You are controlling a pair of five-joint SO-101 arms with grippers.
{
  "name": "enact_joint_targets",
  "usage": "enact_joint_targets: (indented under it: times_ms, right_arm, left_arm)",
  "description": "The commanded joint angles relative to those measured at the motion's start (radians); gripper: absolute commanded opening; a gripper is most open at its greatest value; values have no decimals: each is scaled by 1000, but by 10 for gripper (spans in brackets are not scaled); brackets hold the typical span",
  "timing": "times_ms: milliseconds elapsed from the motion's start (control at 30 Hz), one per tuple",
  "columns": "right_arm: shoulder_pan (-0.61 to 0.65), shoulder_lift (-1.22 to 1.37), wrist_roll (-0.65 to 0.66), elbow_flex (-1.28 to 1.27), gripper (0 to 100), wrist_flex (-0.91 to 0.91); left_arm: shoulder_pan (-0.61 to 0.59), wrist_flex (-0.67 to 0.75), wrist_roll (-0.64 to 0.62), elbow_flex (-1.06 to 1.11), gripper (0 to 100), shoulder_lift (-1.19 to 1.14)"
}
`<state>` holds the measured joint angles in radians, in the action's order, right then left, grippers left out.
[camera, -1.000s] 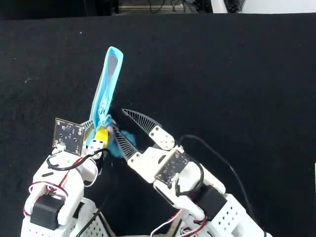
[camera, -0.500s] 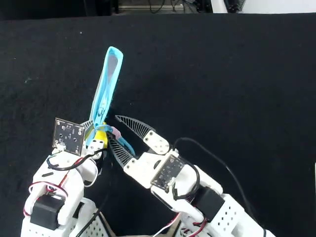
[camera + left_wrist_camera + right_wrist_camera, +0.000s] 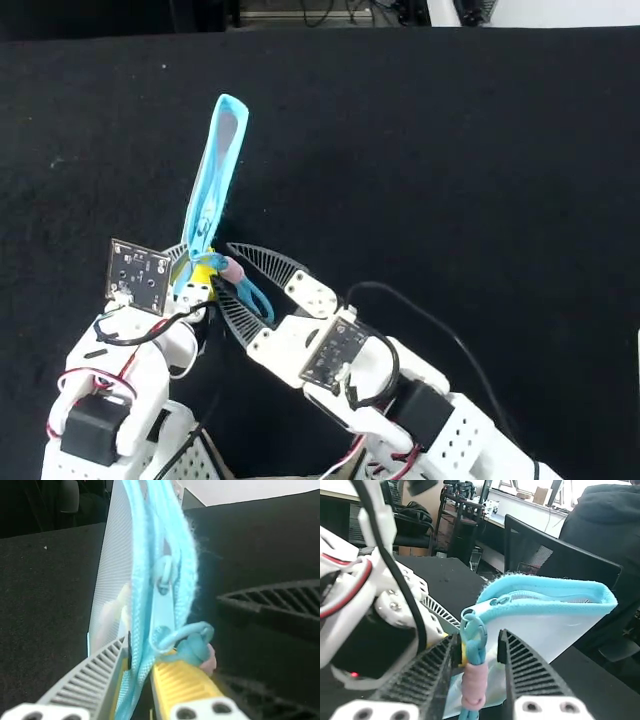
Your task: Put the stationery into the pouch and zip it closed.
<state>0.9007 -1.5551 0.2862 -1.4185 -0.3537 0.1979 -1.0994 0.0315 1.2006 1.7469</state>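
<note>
We see light blue fabric pouch held up on its edge above black tabletop, left of middle, its long side running from near edge toward far edge. Left gripper has fingers clamped on pouch's near end, beside zipper slider. Right gripper sits just beside it, black ribbed fingers apart. We note blue pull cord with pink sleeve hanging between those fingers, not pinched. Zipper teeth look parted along visible top edge.
</note>
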Motion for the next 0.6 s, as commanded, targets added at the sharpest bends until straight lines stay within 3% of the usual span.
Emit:
enact_joint_targets:
  times_ms: [0,567]
  right_arm:
    - [20,13,2,16,134,-2]
    - [18,16,2,13,133,-11]
  left_arm:
    - [81,-44,6,-31,29,-8]
    - [22,-34,6,-47,29,-8]
